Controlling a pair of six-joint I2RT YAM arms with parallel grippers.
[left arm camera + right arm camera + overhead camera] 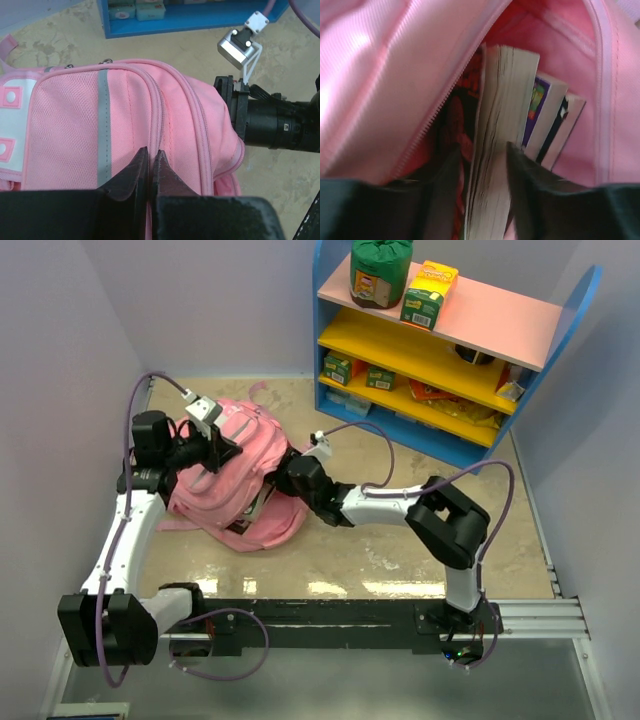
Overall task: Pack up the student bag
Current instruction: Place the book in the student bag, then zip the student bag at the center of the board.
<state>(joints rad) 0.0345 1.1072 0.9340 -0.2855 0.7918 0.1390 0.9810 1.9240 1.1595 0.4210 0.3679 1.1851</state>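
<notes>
The left tool [149, 152] is pressed together, pinching the cloth of the pink bag [65, 125]. Inside the bag, the right tool [482, 155] is open around a thick book [507, 90].

Words I can read: none, in any of my views.
Yellow and green box [430, 295], top shelf at 1 o'clock: it has print, but too small for me to read.
Green pack [380, 270] just beside it: a label shows, but the letters are blurry.
Small boxes [338, 367], yellow shelf: the print is too tiny.
White patch [25, 125] on the student bag [65, 130], at 9 o'clock: I see only pink squares.
Purple book cover [536, 102], at 1 o'clock: bright colours, all blurry.
Thick book [495, 140]: I see only page edges.
</notes>
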